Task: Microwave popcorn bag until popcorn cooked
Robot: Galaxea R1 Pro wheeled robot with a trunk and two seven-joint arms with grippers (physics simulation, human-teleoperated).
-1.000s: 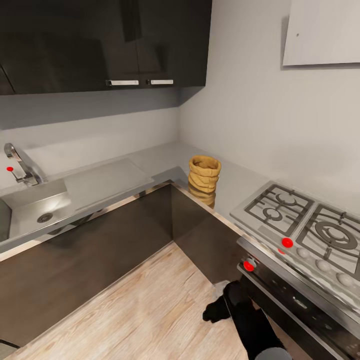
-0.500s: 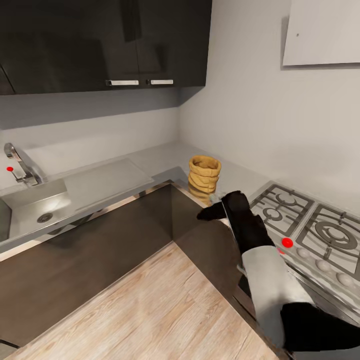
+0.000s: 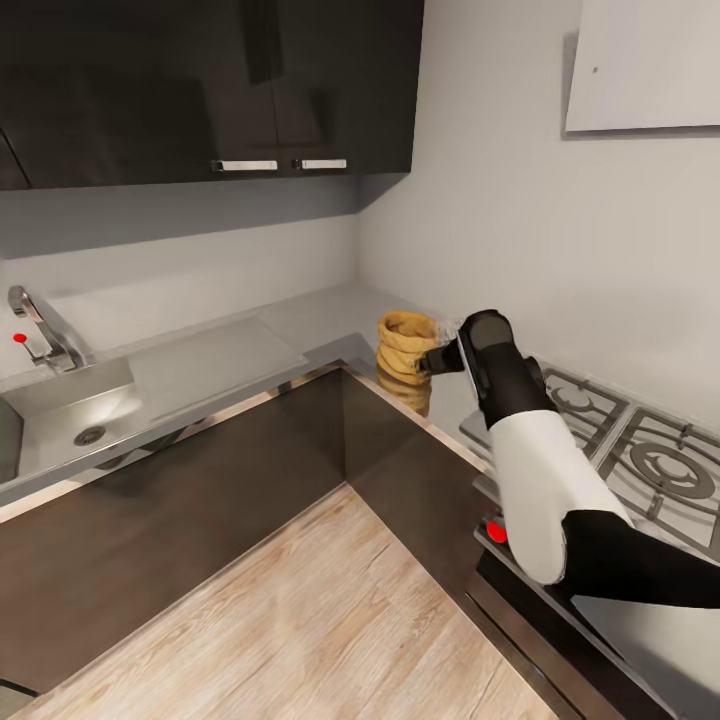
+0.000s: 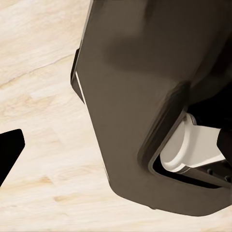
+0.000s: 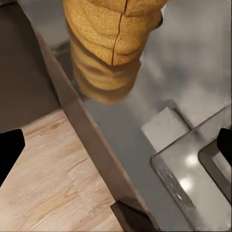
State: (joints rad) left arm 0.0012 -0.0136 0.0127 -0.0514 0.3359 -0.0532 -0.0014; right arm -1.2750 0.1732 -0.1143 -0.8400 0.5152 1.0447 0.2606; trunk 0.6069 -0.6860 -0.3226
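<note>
The tan popcorn bag (image 3: 404, 345) stands upright on the pale grey countertop (image 3: 320, 318), near its inner corner. My right gripper (image 3: 433, 361) is raised to the bag's right side, close to it and open, with nothing between its fingers. In the right wrist view the bag (image 5: 115, 29) sits just beyond the open gripper (image 5: 116, 145), with its reflection on the countertop (image 5: 193, 72). The left gripper (image 4: 116, 145) hangs low over the wooden floor beside my dark base, open. The popcorn is hidden in the bag. The microwave is out of view.
A gas hob (image 3: 640, 455) lies right of the bag, its corner (image 5: 193, 166) close under my right gripper. An oven front with a red knob (image 3: 497, 532) sits below. A sink (image 3: 70, 415) and tap (image 3: 40, 330) are left; dark cabinets (image 3: 200, 90) and a white hood (image 3: 645, 65) hang above.
My right arm has risen from low by the oven front to counter height and reached forward. Its gripper is now beside the bag. The bag has not moved.
</note>
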